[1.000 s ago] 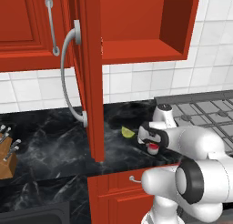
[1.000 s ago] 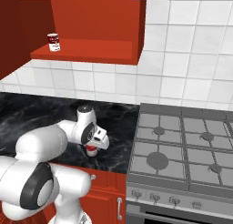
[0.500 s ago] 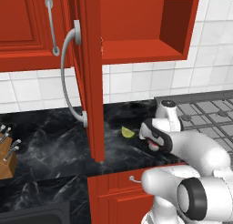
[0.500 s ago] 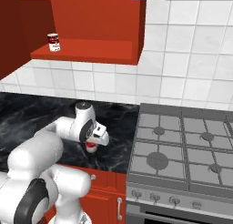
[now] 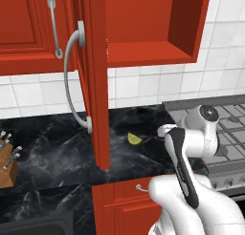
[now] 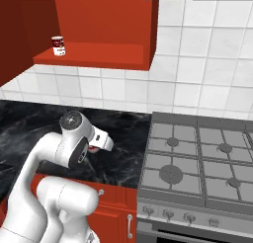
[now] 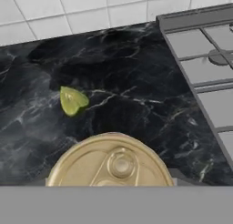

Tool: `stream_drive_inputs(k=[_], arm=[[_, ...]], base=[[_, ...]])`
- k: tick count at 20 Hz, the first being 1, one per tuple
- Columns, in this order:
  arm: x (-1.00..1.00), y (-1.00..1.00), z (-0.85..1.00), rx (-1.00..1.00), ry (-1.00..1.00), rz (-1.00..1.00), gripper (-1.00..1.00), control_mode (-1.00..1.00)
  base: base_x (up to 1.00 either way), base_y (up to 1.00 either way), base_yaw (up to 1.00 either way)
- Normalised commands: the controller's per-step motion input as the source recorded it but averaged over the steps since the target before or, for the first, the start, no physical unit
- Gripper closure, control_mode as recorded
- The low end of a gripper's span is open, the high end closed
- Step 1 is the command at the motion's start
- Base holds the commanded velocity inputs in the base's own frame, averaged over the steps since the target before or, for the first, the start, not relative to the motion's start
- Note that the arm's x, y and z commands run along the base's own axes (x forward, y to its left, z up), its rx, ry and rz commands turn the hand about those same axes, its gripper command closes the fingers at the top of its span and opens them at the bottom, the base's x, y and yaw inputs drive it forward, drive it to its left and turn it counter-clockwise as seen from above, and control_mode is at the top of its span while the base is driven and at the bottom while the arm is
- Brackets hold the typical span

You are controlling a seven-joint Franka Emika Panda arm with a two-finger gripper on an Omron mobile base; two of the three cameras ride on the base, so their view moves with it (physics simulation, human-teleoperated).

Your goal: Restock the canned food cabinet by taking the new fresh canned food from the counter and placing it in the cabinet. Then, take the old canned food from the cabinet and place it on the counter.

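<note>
Hand [image 6: 93, 147] low over black tabletop [image 7: 136, 104] near stove [image 6: 197, 163], closed on new can [image 7: 110, 163]; tan pull-tab top close under hand camera. Lime wedge [image 7: 72, 100] just beyond. Old can [image 6: 58, 45] upright on open cabinet [image 6: 99, 57] shelf.

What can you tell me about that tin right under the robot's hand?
From the hand view, the can shows its round, pale gold metal lid with a ring-pull tab at the centre and a raised rim. It stands upright over the black marbled counter, close below the camera, with a lime wedge lying apart behind it. In the right base view a sliver of red label peeks from under the pincer, which looks closed around it.
</note>
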Motion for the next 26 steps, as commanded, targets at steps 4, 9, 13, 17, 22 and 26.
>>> stream_drive_inputs(k=[4,9,13,17,22,26], arm=[[-0.71,0.00,1.00,-0.01,-0.54,0.00,1.00,-1.00],[-0.59,0.00,1.00,-0.01,-0.47,0.00,1.00,-1.00],[-0.48,0.00,1.00,-0.02,-0.31,0.00,1.00,-1.00],[-0.33,0.00,1.00,-0.02,-0.09,0.00,1.00,-1.00],[-0.01,0.00,1.00,-0.01,0.17,0.00,1.00,-1.00],[0.13,0.01,0.53,0.00,0.27,0.00,1.00,-1.00]], base=[[0.00,0.00,0.00],[0.00,0.00,0.00],[0.00,0.00,0.00],[0.00,0.00,0.00],[0.00,0.00,0.00],[0.00,0.00,0.00]])
